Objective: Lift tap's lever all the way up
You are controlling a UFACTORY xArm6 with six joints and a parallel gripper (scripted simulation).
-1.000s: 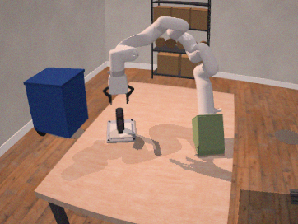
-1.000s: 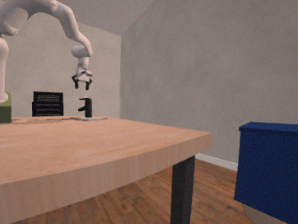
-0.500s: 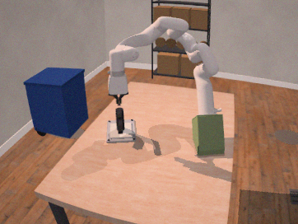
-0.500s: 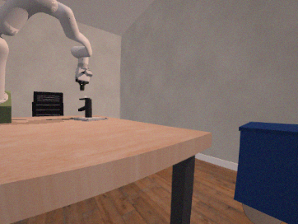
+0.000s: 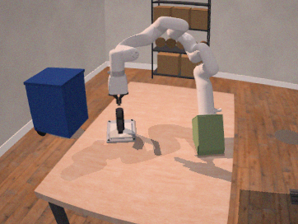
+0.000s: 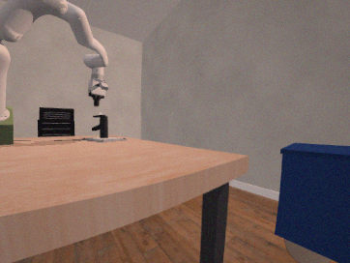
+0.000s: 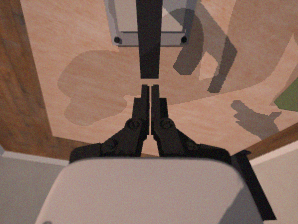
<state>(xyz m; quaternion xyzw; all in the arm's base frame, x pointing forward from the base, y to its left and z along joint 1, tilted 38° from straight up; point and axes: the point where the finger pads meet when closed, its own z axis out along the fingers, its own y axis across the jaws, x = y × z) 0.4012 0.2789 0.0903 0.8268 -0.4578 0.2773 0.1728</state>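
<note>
Black and slim, the tap's lever (image 7: 149,45) runs straight away from the gripper (image 7: 150,97) in the wrist view, its near end just past the fingertips and in line with them, a thin strip of table visible between the two. From the side, the lever (image 6: 98,116) lies level on top of the black tap body (image 6: 102,128), and the gripper (image 6: 97,102) hangs directly above it, apart from it. The tap stands on a pale grey base plate (image 5: 112,133) that lies flat on the table, below the gripper and slightly beyond it as the wrist camera sees things. The gripper (image 5: 119,99) is clenched on nothing, its two dark fingers pressed together with only a hairline seam between them, pointing down. Under all of it spreads the light wooden table (image 5: 165,185), crossed by the arm's soft shadows. Well off to one side of the gripper, the white arm (image 5: 165,29) arches up and over from a green pedestal (image 5: 209,136) on the table's edge. Off the table on the gripper's other side stands a blue cabinet (image 5: 55,100) on the wooden floor, and behind the arm a dark shelf rack (image 5: 153,49) holds brown boxes against the grey wall.
</note>
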